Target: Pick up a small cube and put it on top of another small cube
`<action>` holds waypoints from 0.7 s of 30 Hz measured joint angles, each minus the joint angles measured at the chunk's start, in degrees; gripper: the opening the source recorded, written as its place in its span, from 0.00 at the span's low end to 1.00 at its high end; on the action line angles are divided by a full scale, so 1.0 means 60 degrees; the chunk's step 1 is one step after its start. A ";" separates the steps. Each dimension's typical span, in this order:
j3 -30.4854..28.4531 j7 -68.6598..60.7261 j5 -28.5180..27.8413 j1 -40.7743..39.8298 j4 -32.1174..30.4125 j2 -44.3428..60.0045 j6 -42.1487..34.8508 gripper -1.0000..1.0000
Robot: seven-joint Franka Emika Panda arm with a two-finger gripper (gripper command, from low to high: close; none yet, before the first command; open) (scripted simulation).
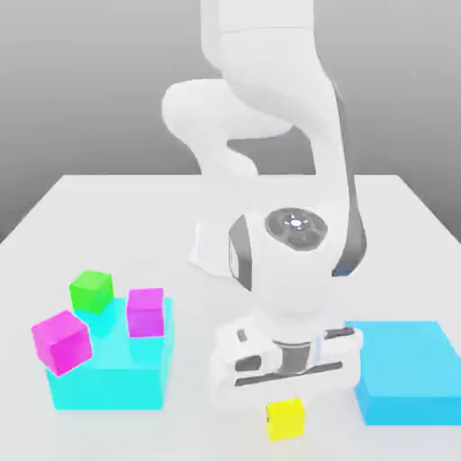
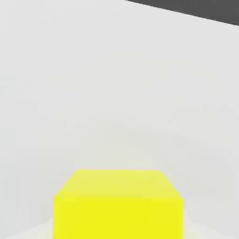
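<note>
The small yellow cube (image 1: 286,421) rests on the white table near the front edge, just left of the cyan block on the exterior view's right. My gripper (image 1: 285,407) has come straight down over it and is shut on it, with the white hand covering the cube's top. In the hand view the yellow cube (image 2: 116,205) sits very close, with bare table beyond it. A green cube (image 1: 91,291) and two magenta cubes (image 1: 146,311) (image 1: 62,341) lie on the exterior view's left.
A low cyan block (image 1: 112,369) on the exterior view's left carries the green and magenta cubes. A second cyan block (image 1: 410,371) stands close to the hand on the exterior view's right. The arm's base rises behind at the table's (image 1: 108,216) middle.
</note>
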 joint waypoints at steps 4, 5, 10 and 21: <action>0.0051 -0.0111 0.0271 -0.0094 -0.0291 -0.1328 -0.1034 0.00; -0.0056 0.0051 0.0328 -0.0201 -0.0406 -0.1673 -0.1264 0.00; -0.0595 0.1269 0.0344 -0.1260 -0.1033 -0.3401 -0.2362 0.00; -0.1315 0.4282 0.0097 -0.3413 -0.2436 -0.7210 -0.4751 0.00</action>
